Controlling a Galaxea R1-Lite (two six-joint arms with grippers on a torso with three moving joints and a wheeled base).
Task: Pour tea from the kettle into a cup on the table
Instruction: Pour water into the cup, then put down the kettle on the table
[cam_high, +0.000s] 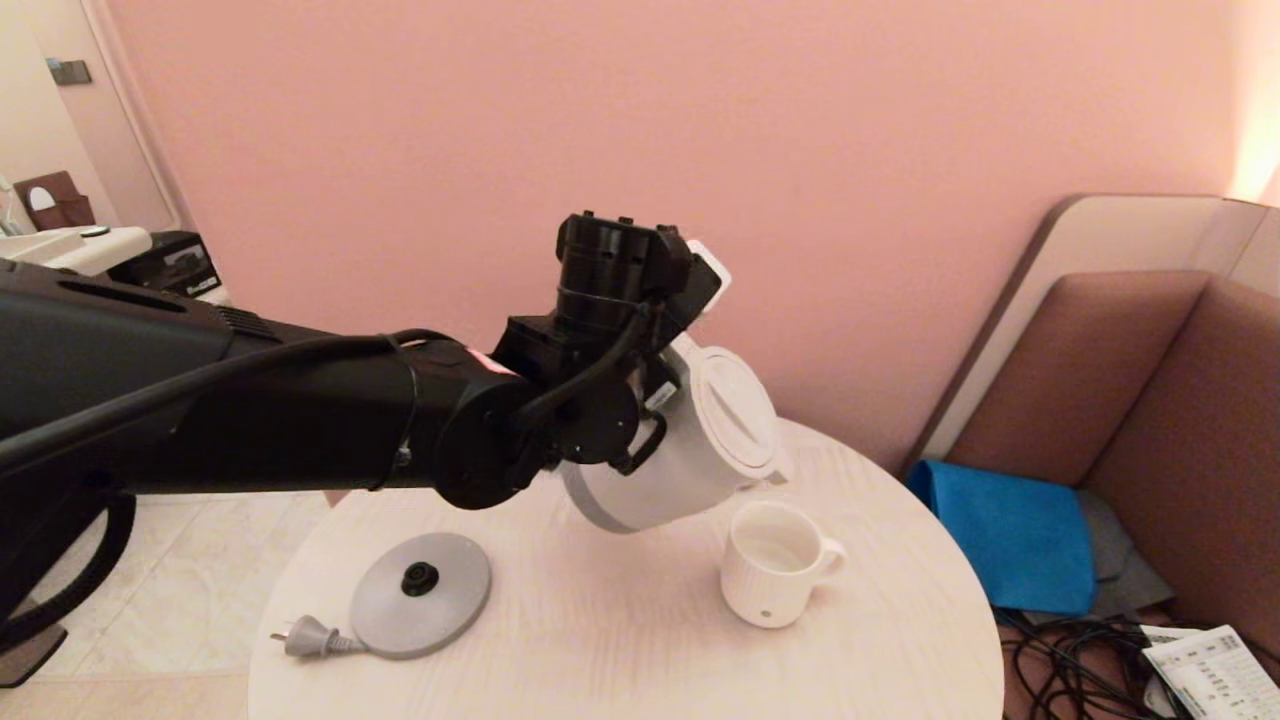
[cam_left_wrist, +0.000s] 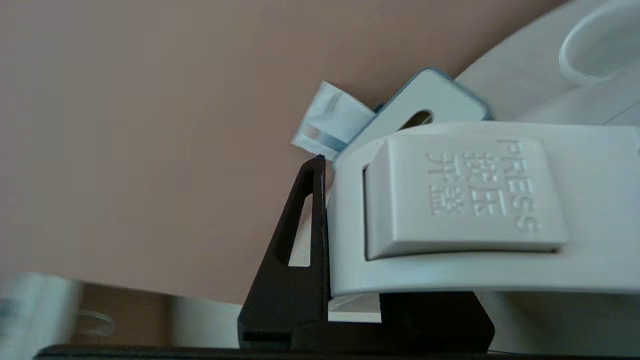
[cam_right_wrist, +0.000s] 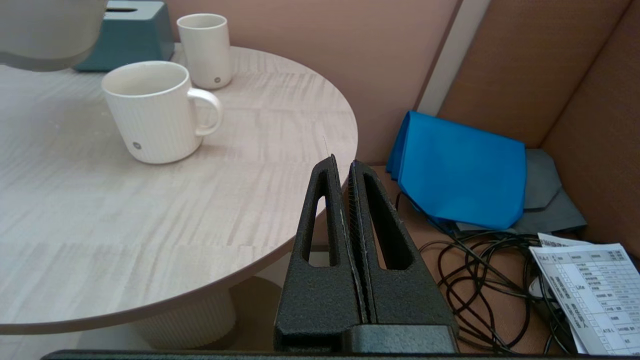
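The pour is ending: the left gripper (cam_high: 668, 330) holds the kettle (cam_high: 690, 445) lifted off its grey base (cam_high: 420, 594) and tipped, spout just above the cup (cam_high: 772, 562) that stands on the desk (cam_high: 600, 640); no stream shows, so I judge the next move calls for tilting the kettle back upright and taking it away from the cup. Its fingers (cam_left_wrist: 295, 260) are clamped on the kettle's handle. The right gripper (cam_right_wrist: 345, 235) idles beside the desk's edge, fingers pressed together on nothing.
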